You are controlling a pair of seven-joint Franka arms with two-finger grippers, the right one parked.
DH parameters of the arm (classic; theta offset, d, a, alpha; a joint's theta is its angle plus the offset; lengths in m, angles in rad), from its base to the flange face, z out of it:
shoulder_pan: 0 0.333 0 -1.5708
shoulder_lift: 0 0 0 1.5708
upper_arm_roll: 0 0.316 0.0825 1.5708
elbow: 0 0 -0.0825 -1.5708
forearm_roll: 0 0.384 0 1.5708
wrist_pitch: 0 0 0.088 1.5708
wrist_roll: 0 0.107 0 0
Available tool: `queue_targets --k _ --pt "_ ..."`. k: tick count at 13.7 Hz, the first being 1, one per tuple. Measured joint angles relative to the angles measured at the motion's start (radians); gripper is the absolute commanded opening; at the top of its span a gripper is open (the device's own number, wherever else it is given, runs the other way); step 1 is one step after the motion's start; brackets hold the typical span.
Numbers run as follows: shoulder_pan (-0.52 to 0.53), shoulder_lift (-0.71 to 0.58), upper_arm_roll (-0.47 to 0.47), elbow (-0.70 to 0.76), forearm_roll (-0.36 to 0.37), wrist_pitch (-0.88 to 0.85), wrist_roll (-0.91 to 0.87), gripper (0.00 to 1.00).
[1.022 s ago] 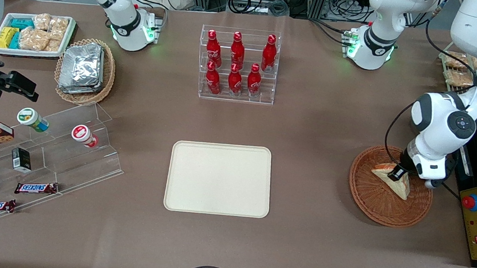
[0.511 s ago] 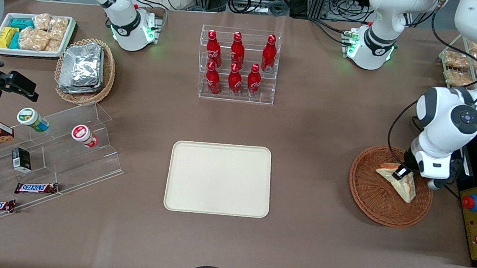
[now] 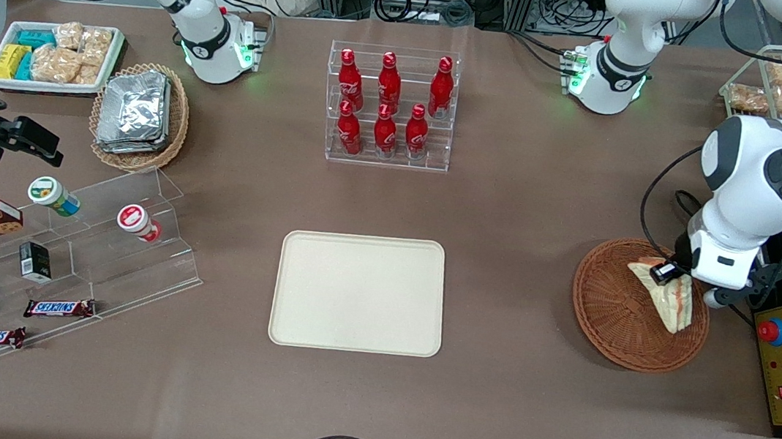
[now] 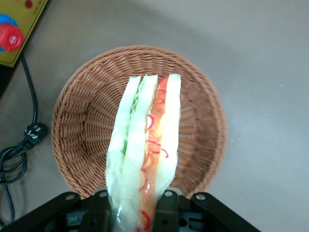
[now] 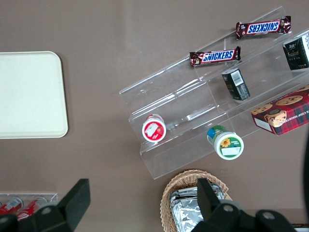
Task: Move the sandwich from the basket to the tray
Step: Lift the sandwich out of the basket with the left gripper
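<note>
**Sandwich gripped above the basket**

The gripper (image 3: 666,271) is clamped on the sandwich (image 3: 669,299), 1 finger (image 4: 166,205) pressed to each face of the wedge, and the sandwich hangs edge-on over the basket (image 3: 607,325), tip pointing down at the weave. In the wrist view the sandwich (image 4: 145,154) shows red, orange and green filling between pale bread, with the basket (image 4: 82,130) below. The tray (image 3: 359,292) lies bare on the surface (image 3: 524,213), well apart, toward the parked arm's end.
</note>
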Motion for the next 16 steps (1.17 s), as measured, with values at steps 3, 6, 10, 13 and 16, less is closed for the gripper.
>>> queue_targets --k 3,6,10,13,16 --pt "-0.001 0.0 -0.062 0.085 0.0 -0.06 0.0 0.0" --pt "-0.002 0.006 -0.11 0.15 0.0 -0.122 0.001 0.0" --pt "-0.003 0.035 -0.166 0.252 0.0 -0.221 0.025 0.0" --pt "-0.013 0.08 -0.207 0.342 0.0 -0.289 0.038 0.0" --pt "-0.069 0.124 -0.217 0.407 0.007 -0.31 0.043 0.0"
